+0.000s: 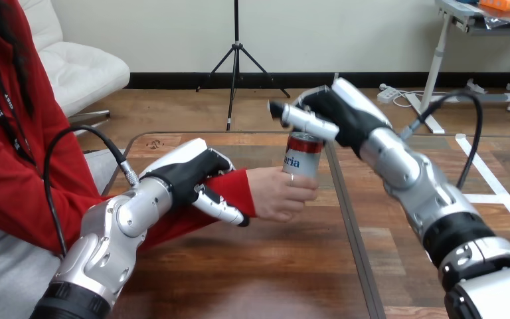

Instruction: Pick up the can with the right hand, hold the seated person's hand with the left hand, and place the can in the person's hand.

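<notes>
The can (303,154) stands upright above the worktop (272,266), held in the person's hand (277,194), whose fingers wrap round its lower half from the left. Directly over the can, the right robot hand (342,109) reaches in from the can's right. Its fingers (302,120) are partly curled, with the thumb straight, lying across the can's top rim; I cannot tell whether they touch it. Left of the can, the left robot hand (189,174) is clamped on the person's wrist (237,184), just behind the hand that holds the can. It covers the red sleeve from above, with the thumb straight along its near side.
</notes>
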Action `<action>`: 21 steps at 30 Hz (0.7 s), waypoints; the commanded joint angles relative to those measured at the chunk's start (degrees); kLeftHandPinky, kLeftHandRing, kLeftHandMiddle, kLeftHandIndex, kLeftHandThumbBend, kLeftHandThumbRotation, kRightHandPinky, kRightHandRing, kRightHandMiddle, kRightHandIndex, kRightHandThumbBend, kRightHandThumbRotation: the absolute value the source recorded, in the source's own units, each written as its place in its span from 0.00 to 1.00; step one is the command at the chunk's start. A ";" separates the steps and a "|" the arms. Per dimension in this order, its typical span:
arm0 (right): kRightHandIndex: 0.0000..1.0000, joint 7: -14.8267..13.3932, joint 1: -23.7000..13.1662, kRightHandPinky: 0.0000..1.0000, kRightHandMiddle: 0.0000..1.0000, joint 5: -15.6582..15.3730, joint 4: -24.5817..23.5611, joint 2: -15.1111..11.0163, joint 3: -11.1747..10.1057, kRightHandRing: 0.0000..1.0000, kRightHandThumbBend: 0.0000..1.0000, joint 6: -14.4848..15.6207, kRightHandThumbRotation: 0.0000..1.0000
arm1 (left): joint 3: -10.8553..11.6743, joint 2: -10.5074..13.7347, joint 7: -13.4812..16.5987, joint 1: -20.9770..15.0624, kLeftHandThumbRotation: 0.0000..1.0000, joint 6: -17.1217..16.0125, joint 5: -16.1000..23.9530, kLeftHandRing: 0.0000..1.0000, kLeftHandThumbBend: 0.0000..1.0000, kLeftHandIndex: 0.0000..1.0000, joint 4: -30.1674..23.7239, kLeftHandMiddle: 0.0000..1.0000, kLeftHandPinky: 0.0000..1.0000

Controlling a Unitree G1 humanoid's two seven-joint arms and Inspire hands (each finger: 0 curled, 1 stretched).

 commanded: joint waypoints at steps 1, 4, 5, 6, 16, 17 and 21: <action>0.57 0.19 -19.47 0.44 0.55 3.60 -13.73 0.36 -2.07 0.52 0.85 -0.65 1.00 | 5.59 0.58 6.02 -16.75 0.52 -6.08 -1.08 0.66 0.93 0.70 -14.45 0.69 0.54; 0.57 0.17 -19.24 0.44 0.55 3.49 -13.97 0.23 -1.98 0.52 0.87 -0.68 1.00 | 5.60 0.49 6.04 -16.27 0.55 -5.56 -1.09 0.70 0.96 0.72 -14.76 0.72 0.57; 0.57 0.21 -19.12 0.44 0.55 3.44 -14.09 0.15 -1.92 0.52 0.88 -0.67 1.00 | 5.63 0.46 6.06 -16.07 0.56 -5.41 -1.15 0.71 0.97 0.73 -14.81 0.73 0.58; 0.58 0.26 -19.04 0.44 0.56 3.41 -14.21 0.09 -1.88 0.52 0.88 -0.63 1.00 | 5.63 0.45 6.09 -15.94 0.57 -5.34 -1.19 0.72 0.98 0.74 -14.83 0.74 0.59; 0.60 1.44 -18.12 0.45 0.57 4.13 -15.37 -0.55 -1.66 0.53 0.95 -0.55 1.00 | 5.77 0.58 6.33 -14.78 0.66 -5.12 -1.73 0.81 1.00 0.84 -14.90 0.83 0.67; 0.61 1.73 -18.00 0.45 0.58 4.31 -15.50 -0.63 -1.70 0.53 0.96 -0.57 1.00 | 5.78 0.60 6.34 -14.64 0.67 -5.08 -1.70 0.81 1.00 0.85 -14.87 0.84 0.67; 0.63 2.57 -17.59 0.46 0.60 4.99 -16.05 -0.84 -1.82 0.55 0.99 -0.47 1.00 | 5.83 0.64 6.43 -14.30 0.70 -5.06 -1.63 0.84 1.00 0.89 -14.81 0.86 0.68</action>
